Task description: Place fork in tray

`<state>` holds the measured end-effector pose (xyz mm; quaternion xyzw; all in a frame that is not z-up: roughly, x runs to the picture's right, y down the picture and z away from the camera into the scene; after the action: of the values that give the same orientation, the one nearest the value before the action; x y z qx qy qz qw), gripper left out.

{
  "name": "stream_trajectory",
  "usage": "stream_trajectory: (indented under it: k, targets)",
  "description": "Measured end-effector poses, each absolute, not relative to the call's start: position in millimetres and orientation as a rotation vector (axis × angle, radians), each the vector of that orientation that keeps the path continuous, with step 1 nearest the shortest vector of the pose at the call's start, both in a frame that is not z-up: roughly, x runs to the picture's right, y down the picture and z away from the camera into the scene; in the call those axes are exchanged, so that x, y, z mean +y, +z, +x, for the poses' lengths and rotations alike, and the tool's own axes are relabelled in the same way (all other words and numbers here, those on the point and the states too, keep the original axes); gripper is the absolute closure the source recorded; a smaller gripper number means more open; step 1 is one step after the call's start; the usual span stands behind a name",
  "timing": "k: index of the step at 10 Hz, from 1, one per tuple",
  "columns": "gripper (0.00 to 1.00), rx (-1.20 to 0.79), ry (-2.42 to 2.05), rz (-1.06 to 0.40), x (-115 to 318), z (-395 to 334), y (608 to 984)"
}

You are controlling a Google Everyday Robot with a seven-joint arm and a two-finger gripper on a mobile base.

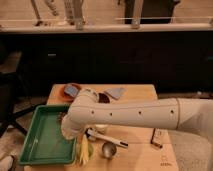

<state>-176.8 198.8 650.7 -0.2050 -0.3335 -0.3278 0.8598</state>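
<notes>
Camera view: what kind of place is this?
Probably an office kitchenette or café corner: a wooden table carrying a green tray and utensils, dark cabinets behind. The gripper, shut, is hidden behind the arm above the tray.

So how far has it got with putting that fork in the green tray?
Done: the arm has reached over the tray's right edge. In hand: the gripper is still well above the tray there, mostly hidden behind the arm; I can't make out the fork. Left: nothing fork-like shows lying on the tray floor, so the release seems pending.
</notes>
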Motion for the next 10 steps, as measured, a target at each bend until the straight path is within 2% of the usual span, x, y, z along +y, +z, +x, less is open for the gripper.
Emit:
stream_trajectory:
  k: [10]
  targets:
    - [1.0, -0.804, -0.772, -0.482, 203, -230, 692]
